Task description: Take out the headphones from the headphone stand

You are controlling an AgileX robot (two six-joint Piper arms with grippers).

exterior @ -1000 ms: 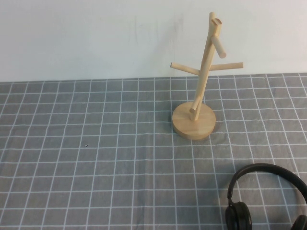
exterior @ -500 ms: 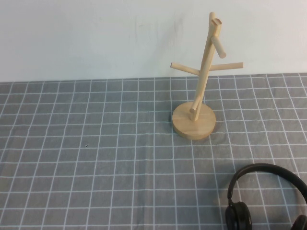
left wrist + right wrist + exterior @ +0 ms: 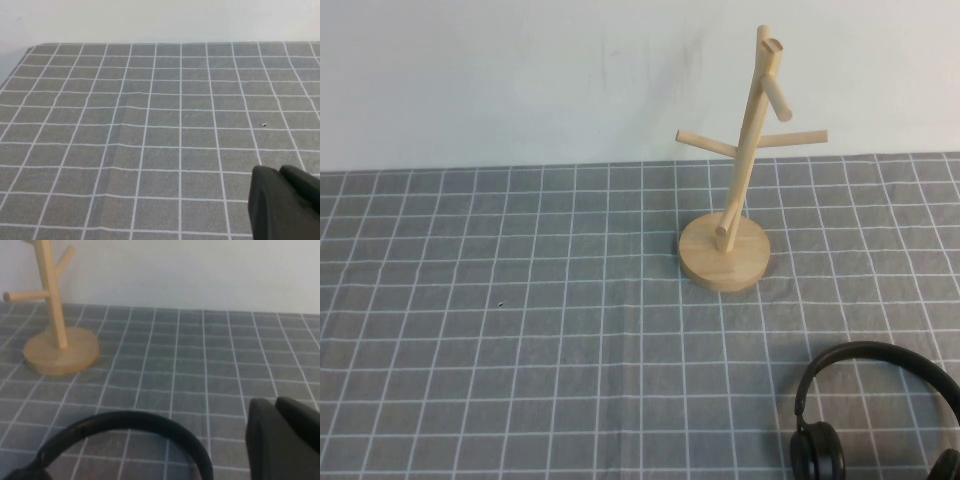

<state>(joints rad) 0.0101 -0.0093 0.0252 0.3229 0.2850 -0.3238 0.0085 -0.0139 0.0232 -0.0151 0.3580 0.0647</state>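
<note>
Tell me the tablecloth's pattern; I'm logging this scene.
Grey tablecloth with a white grid, clearest in the high view.

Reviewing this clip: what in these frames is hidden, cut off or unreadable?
- Headphones: high view's bottom and right edges cut off the right ear cup; right wrist view shows mainly the headband.
- Headphone stand: right wrist view's edge cuts off its top pegs.
- Left gripper: only a dark corner shows in its wrist view.
- Right gripper: likewise; neither arm appears in the high view.
</note>
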